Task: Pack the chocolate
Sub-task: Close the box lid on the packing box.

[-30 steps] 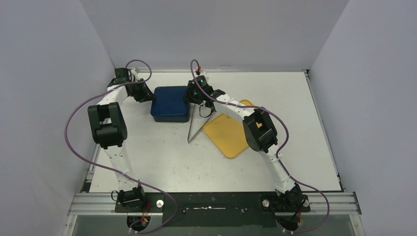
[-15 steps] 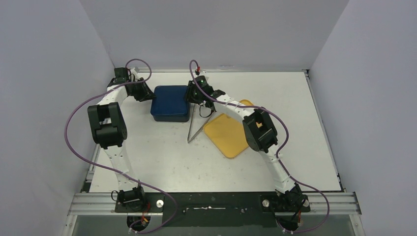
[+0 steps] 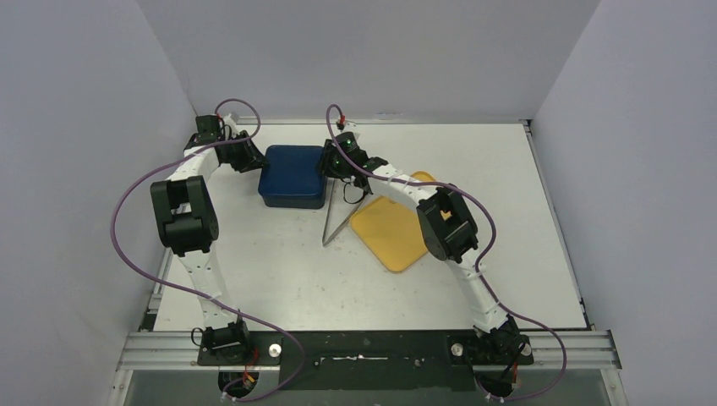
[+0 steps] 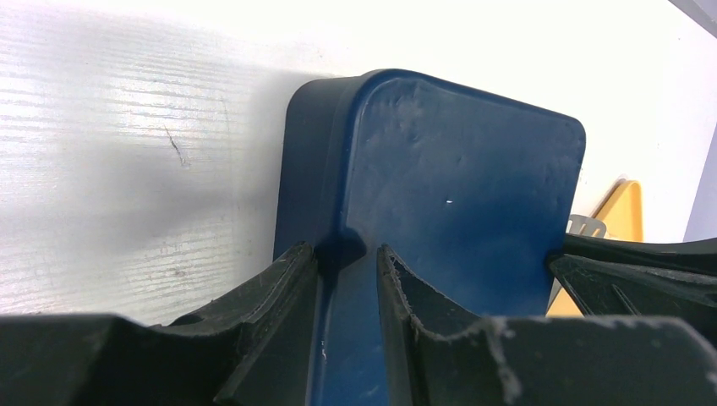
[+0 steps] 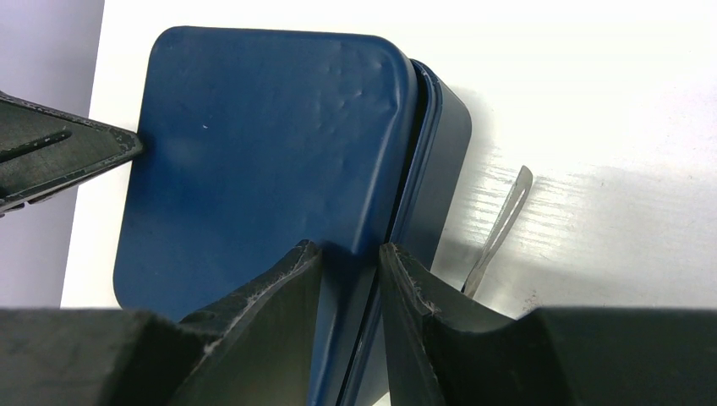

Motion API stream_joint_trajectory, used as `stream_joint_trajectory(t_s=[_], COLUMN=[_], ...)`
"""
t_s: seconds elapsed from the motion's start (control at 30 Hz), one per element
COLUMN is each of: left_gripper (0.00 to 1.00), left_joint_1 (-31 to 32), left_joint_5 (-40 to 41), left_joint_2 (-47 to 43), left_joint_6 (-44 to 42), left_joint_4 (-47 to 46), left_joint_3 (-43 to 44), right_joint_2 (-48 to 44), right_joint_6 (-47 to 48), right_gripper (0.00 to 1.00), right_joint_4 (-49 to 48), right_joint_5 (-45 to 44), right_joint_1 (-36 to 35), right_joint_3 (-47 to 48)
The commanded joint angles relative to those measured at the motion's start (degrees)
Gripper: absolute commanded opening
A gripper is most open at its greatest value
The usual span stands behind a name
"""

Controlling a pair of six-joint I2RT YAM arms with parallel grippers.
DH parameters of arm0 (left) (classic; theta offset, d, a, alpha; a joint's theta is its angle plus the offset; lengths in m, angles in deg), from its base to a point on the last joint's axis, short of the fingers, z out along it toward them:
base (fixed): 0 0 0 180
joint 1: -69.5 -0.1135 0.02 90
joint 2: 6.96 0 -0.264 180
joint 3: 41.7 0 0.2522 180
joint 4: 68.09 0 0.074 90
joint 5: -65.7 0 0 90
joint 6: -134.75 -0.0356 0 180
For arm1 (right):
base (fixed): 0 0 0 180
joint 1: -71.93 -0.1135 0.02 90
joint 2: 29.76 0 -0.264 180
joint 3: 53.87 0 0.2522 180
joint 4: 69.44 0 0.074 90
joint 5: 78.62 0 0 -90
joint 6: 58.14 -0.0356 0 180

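White table (image 3: 279, 271) and grey walls (image 3: 363, 51) make up this small room. Closest to the arm bases, the table top has nothing on it. A bit further back lies the yellow tray (image 3: 391, 233), and no sweets show on it. Long metal tongs (image 3: 332, 222) lie flat just beside it, between the tray and the blue box (image 3: 292, 178).

Further back, both arms meet at that box. Its lid (image 4: 440, 194) is on top. The left gripper (image 4: 347, 254) pinches the left edge of the lid, with its jaws close together around the rim. The right gripper (image 5: 351, 254) pinches the opposite edge the same way. On the right side a dark gap shows between lid and box, so the lid may not be fully down.

Since a second ago almost nothing has moved. Both wrists have shifted a tiny bit. The box, tongs and tray have stayed put.

No chocolate can be seen anywhere. My guess is that it is inside the box, and that the arms are now working on the lid
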State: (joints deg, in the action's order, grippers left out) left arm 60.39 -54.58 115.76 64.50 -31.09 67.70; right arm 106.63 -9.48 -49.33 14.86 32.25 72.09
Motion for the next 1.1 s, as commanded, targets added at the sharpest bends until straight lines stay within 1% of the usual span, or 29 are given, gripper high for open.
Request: stream_joint_trajectory(t_s=[0.0, 0.23, 0.43, 0.67, 0.9, 1.07], left_gripper=[0.30, 0.30, 0.31, 0.31, 0.31, 0.35], left_joint_1=[0.75, 0.92, 1.19, 1.19, 1.28, 1.37], left_joint_5=[-3.71, -3.39, -1.79, -2.05, -1.76, -1.79], left_joint_2=[-0.84, -2.09, -3.88, -2.06, -1.08, -0.03], left_joint_6=[0.75, 0.30, 0.12, 0.02, 0.02, -0.15], left_joint_4=[-2.22, -2.59, -2.96, -2.55, -3.07, -3.42], left_joint_3=[1.66, 0.97, 0.51, 2.56, 2.71, 2.71], right_joint_2=[-4.40, -6.23, -6.76, -6.70, -6.89, -6.54], right_joint_6=[-0.23, 0.11, 0.27, 0.39, 0.52, 0.09], right_gripper=[0.32, 0.31, 0.31, 0.31, 0.32, 0.32], right_joint_4=[-4.72, -7.66, -8.24, -8.36, -8.84, -9.42], right_joint_5=[1.72, 1.40, 1.18, 0.58, 0.40, 0.05], right_joint_1=[-0.40, -0.40, -0.40, 0.02, 0.48, 0.99], right_joint_3=[-0.12, -2.51, -3.18, -3.22, -3.87, -4.73])
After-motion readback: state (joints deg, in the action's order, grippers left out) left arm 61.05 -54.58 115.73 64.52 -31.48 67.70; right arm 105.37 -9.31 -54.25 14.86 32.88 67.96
